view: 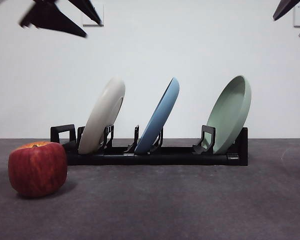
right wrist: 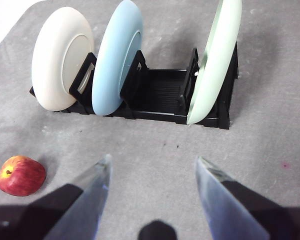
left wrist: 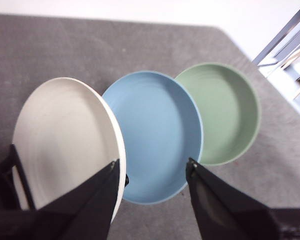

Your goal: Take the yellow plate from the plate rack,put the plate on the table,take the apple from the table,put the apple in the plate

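The yellow plate (view: pixel 103 116) stood in the plate rack (view: pixel 155 154); left gripper (left wrist: pixel 151 169) and right gripper (right wrist: pixel 152 165) were open, empty.

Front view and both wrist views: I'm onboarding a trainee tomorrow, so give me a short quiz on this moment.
1. True or false: the yellow plate already lies flat on the table.
2. Which plate stands in the middle of the plate rack? A) the light blue plate B) the pale green plate C) the yellow plate
3. Fill in: the apple sits on the table near the rack end holding the ____ plate.

Key:
1. False; it leans in the rack.
2. A.
3. Yellow.

Both the left tool and right tool are open and empty.
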Tool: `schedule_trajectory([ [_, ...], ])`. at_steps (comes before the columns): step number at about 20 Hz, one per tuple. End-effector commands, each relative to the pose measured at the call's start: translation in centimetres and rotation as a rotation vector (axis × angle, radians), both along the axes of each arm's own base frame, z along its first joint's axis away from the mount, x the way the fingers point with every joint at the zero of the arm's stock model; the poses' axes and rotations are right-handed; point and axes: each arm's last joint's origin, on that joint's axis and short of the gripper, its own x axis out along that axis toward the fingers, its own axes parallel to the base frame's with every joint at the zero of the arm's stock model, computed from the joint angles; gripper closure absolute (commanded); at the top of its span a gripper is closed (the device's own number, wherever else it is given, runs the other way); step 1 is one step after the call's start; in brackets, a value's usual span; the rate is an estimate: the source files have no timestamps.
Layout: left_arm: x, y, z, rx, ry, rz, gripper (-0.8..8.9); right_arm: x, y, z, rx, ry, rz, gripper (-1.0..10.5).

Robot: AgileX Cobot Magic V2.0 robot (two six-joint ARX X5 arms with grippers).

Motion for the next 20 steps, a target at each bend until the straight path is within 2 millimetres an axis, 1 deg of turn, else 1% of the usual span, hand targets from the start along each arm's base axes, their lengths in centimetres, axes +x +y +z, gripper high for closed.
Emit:
schedule_trajectory([
  [1, 1.7, -1.5, -1.2, 0.041, 0.047, 0.01, 5.88, 0.1, 0.0, 0.1, -0.004, -0.011, 0.002, 6.6],
  [4, 3.9, -3.2, -3.2, 0.095, 0.098, 0.03, 5.89, 0.1, 0.0, 0.1, -0.005, -0.011, 0.001, 6.6],
  [8, 5.3, -4.3, -5.7, 0.127, 0.145, 0.029, 5.92, 0.1, 0.0, 0.1, -0.005, -0.014, 0.0, 6.6],
  [10, 5.7, -4.4, -6.5, 0.133, 0.161, 0.029, 5.93, 0.1, 0.0, 0.2, -0.005, -0.02, 0.0, 6.6],
  [11, 5.7, -4.4, -6.5, 0.133, 0.162, 0.028, 5.99, 0.1, 0.0, 0.2, -0.005, -0.02, -0.001, 6.6],
  [12, 5.7, -4.4, -6.5, 0.133, 0.159, 0.028, 6.3, 0.1, 0.0, 0.2, -0.007, -0.021, -0.003, 6.6],
  [14, 5.7, -4.5, -6.5, 0.13, 0.155, 0.021, 8.02, 0.2, 0.0, 0.2, -0.006, -0.026, -0.003, 6.6],
  [15, 5.7, -4.5, -6.5, 0.132, 0.154, 0.022, 8.21, 0.2, 0.0, 0.2, -0.005, -0.027, -0.003, 6.6],
  [17, 5.7, -4.5, -6.3, 0.13, 0.151, 0.022, 8.22, 0.2, 0.0, 0.2, -0.005, -0.027, -0.003, 6.6],
  [20, 5.6, -4.5, -5.3, 0.138, 0.137, -0.001, 8.22, 0.2, 0.0, 0.3, -0.005, -0.032, -0.003, 6.6],
])
